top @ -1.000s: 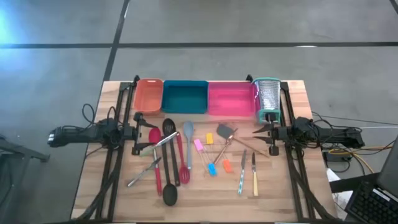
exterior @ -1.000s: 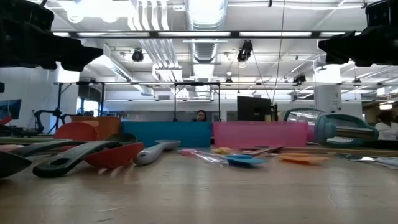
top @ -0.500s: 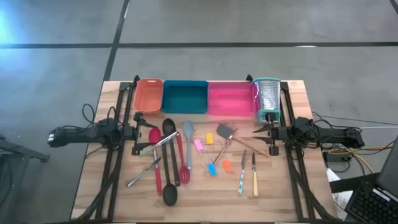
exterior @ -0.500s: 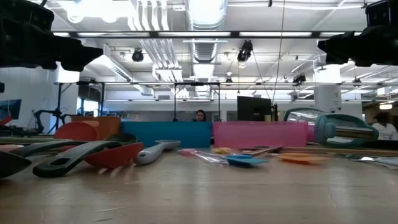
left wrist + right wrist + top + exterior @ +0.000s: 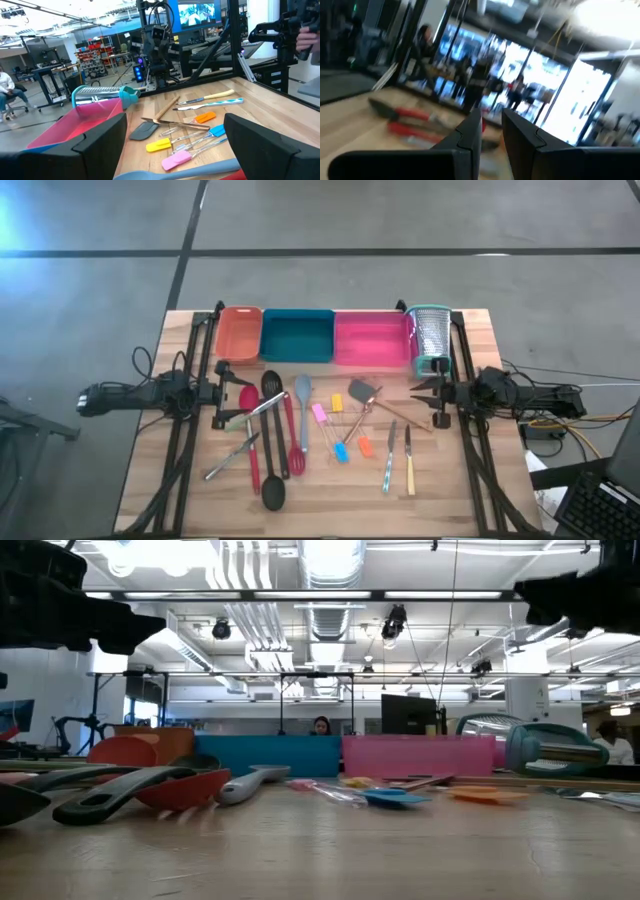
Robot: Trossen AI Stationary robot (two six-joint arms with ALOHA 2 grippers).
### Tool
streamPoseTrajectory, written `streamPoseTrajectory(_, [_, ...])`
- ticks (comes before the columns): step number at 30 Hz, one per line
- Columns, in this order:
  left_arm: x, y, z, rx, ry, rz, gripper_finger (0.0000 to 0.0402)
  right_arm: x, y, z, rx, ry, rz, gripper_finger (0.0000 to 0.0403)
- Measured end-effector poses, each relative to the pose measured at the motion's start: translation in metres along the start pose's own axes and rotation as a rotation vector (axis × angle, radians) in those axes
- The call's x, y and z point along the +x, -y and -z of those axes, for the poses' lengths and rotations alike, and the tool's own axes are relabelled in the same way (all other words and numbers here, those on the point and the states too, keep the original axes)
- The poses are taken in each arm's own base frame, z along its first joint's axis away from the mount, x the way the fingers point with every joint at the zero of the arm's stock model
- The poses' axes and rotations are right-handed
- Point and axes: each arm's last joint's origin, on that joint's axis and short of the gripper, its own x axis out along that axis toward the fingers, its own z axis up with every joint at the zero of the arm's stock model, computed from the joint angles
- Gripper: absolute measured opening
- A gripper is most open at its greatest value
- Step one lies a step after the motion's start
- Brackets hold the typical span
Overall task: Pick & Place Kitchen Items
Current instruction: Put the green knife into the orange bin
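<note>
In the high view, the left gripper is waiting at the left edge of the desk, its jaws standing wide and holding nothing. Just right of it, the kitchen items are lying scattered across the middle of the frame: a black spoon and red spatulas at centre left, a grey spatula beside them, metal tongs crossing low on the left, small pink, yellow, blue and orange tools around the centre, and two knives at lower centre right.

Along the top of the desk, the orange tray, teal tray and pink tray are sitting side by side, each looking empty. The box grater is lying at the upper right, next to the pink tray.

At the right edge, the right gripper is hovering near the grater, its jaws nearly together in the right wrist view, a narrow gap showing and nothing between them.

Judging by this, the sorting is not yet begun: no utensil is in a tray and none is gripped, so every pick and place is remaining.
</note>
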Motion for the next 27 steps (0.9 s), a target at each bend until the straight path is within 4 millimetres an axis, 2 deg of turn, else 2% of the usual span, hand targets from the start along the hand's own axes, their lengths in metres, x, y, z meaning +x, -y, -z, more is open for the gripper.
streamPoseTrajectory(4, [0.0,0.0,0.0,0.0,0.0,0.0,0.0337,-0.002,0.006,-0.016,-0.013,0.169,0.062,0.0072])
streamPoseTrajectory(6, [0.0,0.0,0.0,0.0,0.0,0.0,0.0337,-0.003,0.008,-0.023,0.034,0.239,0.078,0.0076])
streamPoseTrajectory(9, [0.0,0.0,0.0,0.0,0.0,0.0,0.0337,-0.004,0.009,-0.026,0.17,0.277,0.07,0.0081])
streamPoseTrajectory(12, [0.0,0.0,0.0,0.0,0.0,0.0,0.0337,-0.005,0.01,-0.028,0.202,0.306,0.07,0.0085])
streamPoseTrajectory(22, [0.0,0.0,0.0,0.0,0.0,0.0,0.0337,-0.009,0.013,-0.038,0.194,0.417,0.1,0.0081])
streamPoseTrajectory(27, [0.0,0.0,0.0,0.0,-0.001,0.0,0.0337,-0.009,0.019,-0.041,0.101,0.414,0.281,0.0071])
